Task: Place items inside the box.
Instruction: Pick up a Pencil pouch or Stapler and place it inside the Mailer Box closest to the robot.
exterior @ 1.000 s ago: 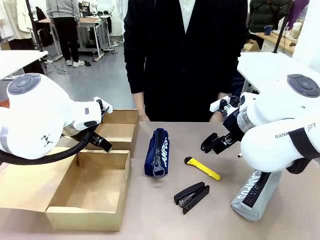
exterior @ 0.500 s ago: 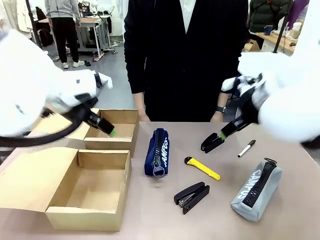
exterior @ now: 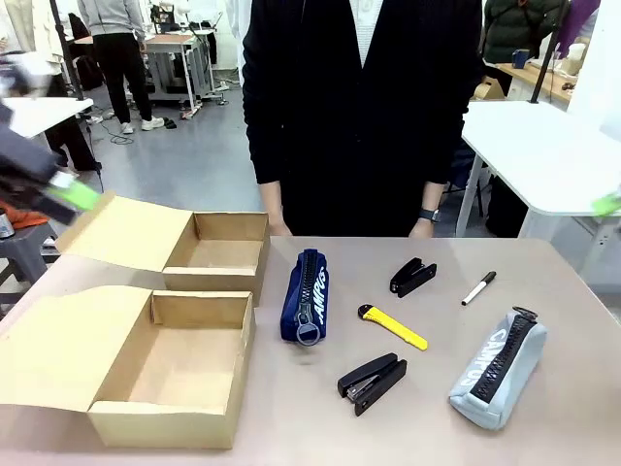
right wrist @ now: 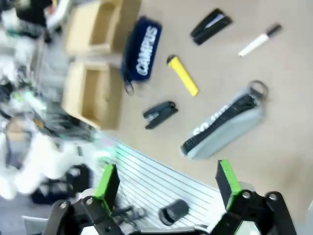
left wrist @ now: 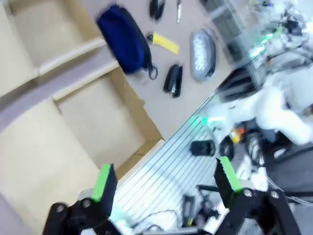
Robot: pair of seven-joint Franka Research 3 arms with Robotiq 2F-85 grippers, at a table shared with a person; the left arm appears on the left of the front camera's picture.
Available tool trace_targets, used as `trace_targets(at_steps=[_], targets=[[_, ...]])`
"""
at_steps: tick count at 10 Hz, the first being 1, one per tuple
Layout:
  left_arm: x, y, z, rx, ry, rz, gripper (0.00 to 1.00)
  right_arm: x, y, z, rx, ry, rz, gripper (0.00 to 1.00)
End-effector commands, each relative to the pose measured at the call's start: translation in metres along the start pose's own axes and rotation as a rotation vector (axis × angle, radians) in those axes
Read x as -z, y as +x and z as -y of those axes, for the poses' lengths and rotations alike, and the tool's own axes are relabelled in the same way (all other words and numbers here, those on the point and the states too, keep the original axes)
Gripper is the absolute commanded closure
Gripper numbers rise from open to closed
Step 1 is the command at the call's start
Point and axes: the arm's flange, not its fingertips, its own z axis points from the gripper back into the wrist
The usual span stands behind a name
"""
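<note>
Left gripper (left wrist: pixel 165 171): green-padded fingers spread wide with nothing between them; it hangs high off the counter's left side.
Right gripper (right wrist: pixel 167 167): fingers spread wide, pinching nothing; it looks down on the counter from high up.
Near box (exterior: pixel 173 425): open cardboard box at the counter's near-left corner, lid flap lying out to the left.
Far box (exterior: pixel 215 281): open, just behind the near box along the left side, flap raised to the left.
Navy pouch (exterior: pixel 306 296): mid-counter, just right of the boxes, lying far-to-near, zipper ring toward the near edge, "CAMPUS" on its side.
Utility knife (exterior: pixel 393 327): yellow, right of the navy pouch, apart from it.
Near stapler (exterior: pixel 372 381): black, between the utility knife and the near edge.
Far stapler (exterior: pixel 412 277): black, right of middle, toward the far edge.
Marker (exterior: pixel 478 287): just right of the far stapler, lying at a slant.
Grey pouch (exterior: pixel 497 369): near-right corner, "CAMPUS" print showing.
Counter (exterior: pixel 553 291): brown top.
Person (exterior: pixel 359 116): stands at the far edge in dark clothing, hands down at that edge.
</note>
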Motion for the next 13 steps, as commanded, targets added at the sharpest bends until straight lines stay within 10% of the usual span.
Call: trace_targets(at_steps=[1,4,5,6,7,13], targets=[[-0.05,-0.019,-0.095,-0.33,-0.219,0.247,0.0,-0.055,-0.021,0.085,0.246,0.243,0.332,0.0],[-0.056,-0.096,-0.16,-0.717,-0.491,0.662,0.0,-0.094,-0.092,0.177,0.277,0.328,0.772,0.0],[-0.032,-0.1,-0.149,-0.832,-0.452,0.738,0.0,-0.086,-0.103,0.183,0.239,0.225,0.752,0.0],[-0.007,-0.086,-0.124,-0.838,-0.381,0.727,0.0,-0.076,-0.1,0.175,0.321,-0.136,0.671,0.0],[-0.068,-0.119,-0.18,-0.668,-0.367,0.496,0.0,-0.116,-0.116,0.191,0.36,0.281,0.67,0.0],[-0.068,-0.119,-0.18,-0.668,-0.367,0.496,0.0,-0.116,-0.116,0.191,0.36,0.281,0.67,0.0]])
